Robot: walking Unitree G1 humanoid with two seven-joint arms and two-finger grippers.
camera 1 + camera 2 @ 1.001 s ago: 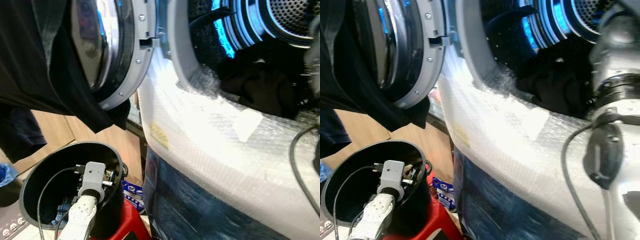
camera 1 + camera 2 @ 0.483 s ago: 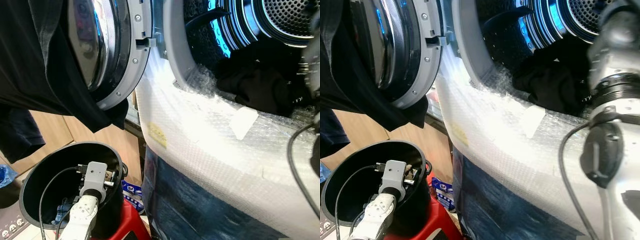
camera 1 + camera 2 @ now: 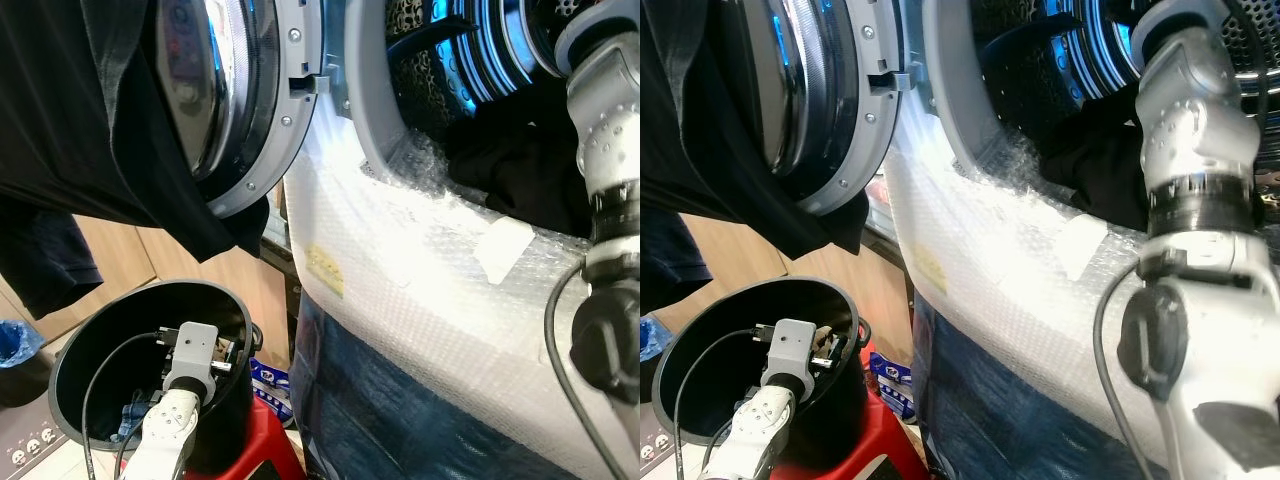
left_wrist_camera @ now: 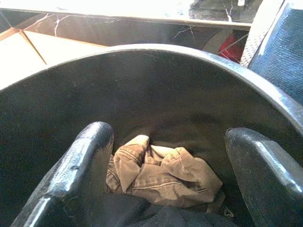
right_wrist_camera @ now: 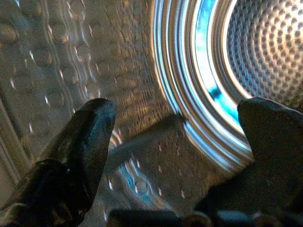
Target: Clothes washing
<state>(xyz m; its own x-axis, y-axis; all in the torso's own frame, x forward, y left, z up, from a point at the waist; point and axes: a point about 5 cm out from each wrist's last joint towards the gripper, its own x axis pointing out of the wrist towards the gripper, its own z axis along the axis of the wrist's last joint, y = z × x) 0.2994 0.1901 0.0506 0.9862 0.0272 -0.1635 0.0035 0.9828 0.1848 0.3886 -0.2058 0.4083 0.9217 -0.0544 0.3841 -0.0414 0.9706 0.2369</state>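
Observation:
The washing machine's round door (image 3: 235, 90) stands swung open, and a black garment (image 3: 70, 130) hangs over it. Dark clothes (image 3: 510, 165) lie in the lit drum (image 3: 1090, 50). My right arm (image 3: 1190, 150) reaches into the drum; in the right wrist view my right gripper (image 5: 176, 106) is open and empty, facing the perforated drum wall (image 5: 71, 56). My left gripper (image 4: 168, 132) is open inside the black bucket (image 3: 100, 335), above a crumpled tan garment (image 4: 161, 172) lying on darker cloth at the bottom.
Bubble wrap (image 3: 420, 280) covers the machine's front below the opening. The bucket stands on a red stool (image 3: 265, 455). Wooden panels (image 3: 150, 265) lie behind it, and a blue item (image 3: 15, 340) sits at the far left. A black cable (image 3: 1110, 340) hangs from my right arm.
The view has shifted slightly. My right arm has moved leftward, further into the drum opening. The left arm stays in the bucket.

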